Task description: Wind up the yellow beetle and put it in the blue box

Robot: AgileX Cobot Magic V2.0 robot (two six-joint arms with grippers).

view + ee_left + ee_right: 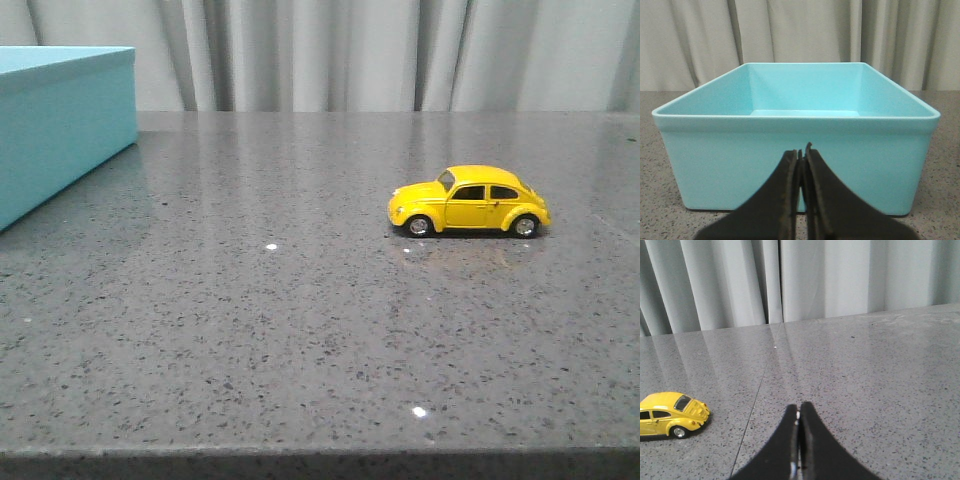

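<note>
The yellow beetle (469,201) stands on its wheels on the grey stone table, right of centre, nose to the left. It also shows in the right wrist view (671,415), off to one side of my right gripper (799,407), which is shut and empty above bare table. The blue box (60,120) stands at the far left of the table, partly cut off. In the left wrist view the blue box (795,145) is open-topped and empty, straight ahead of my left gripper (802,150), which is shut and empty just short of its near wall. Neither arm shows in the front view.
The speckled grey table (300,330) ends in a front edge near the bottom of the front view. A grey curtain (380,50) hangs behind the table's far edge. A thin seam line (755,405) runs across the tabletop beside the car.
</note>
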